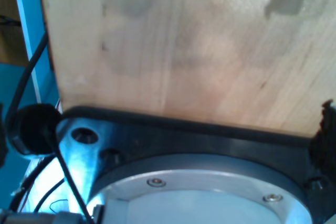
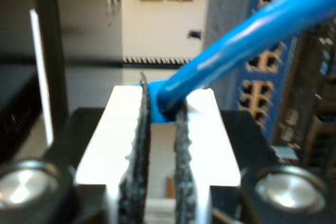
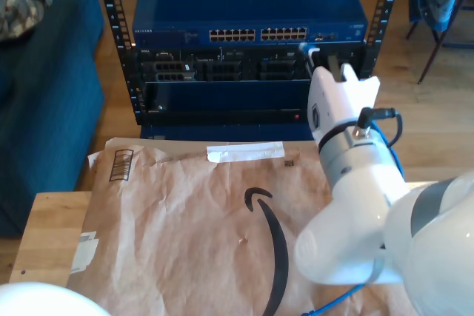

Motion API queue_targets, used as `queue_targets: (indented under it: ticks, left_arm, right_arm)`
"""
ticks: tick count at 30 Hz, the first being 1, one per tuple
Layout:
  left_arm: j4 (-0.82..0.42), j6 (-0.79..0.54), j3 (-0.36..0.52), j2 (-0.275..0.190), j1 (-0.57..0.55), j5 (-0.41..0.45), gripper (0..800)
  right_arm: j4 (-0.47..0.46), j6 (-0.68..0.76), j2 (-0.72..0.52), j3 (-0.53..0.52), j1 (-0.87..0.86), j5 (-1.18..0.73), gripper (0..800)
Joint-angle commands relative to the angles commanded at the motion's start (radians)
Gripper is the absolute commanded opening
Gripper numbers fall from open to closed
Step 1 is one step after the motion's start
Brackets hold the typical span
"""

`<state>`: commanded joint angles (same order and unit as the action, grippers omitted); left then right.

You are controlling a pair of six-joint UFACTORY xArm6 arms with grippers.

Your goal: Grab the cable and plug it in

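The bright blue cable [image 2: 247,35] runs from my second gripper [image 2: 163,106] up and away, its blue plug [image 2: 156,98] pinched between the serrated black pads [image 2: 140,145]. The gripper is shut on it. In the exterior view my second gripper [image 3: 326,61] is at the rack front on the exterior view's right. It sits just below the blue switch [image 3: 248,5] and its row of ports [image 3: 259,35]. More of the blue cable [image 3: 341,300] trails under the arm at the bottom edge. The first wrist view looks at a wooden board [image 1: 184,51] and a round black and silver base [image 1: 210,182].
Brown packing paper [image 3: 185,212] covers the wooden table [image 3: 44,234] in front of the rack. Black rack units [image 3: 222,68] sit under the switch. A blue sofa [image 3: 44,94] stands at the exterior view's left. Black cables [image 1: 31,66] hang beside the board.
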<state>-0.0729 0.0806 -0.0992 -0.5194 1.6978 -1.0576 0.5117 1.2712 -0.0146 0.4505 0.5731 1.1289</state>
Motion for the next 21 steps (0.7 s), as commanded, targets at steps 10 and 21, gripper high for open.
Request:
queue_targets:
  ticks: [10, 21]
  left_arm:
    - [0.0, 0.002, 0.0, 0.0, 0.0, -0.003, 800]
    - [0.0, 0.002, 0.0, 0.0, 0.0, -0.003, 799]
  right_arm:
    - [0.014, 0.028, 0.054, 0.061, -0.02, 0.08, 0]
    - [0.015, 0.026, 0.193, 0.143, -0.02, 0.126, 1]
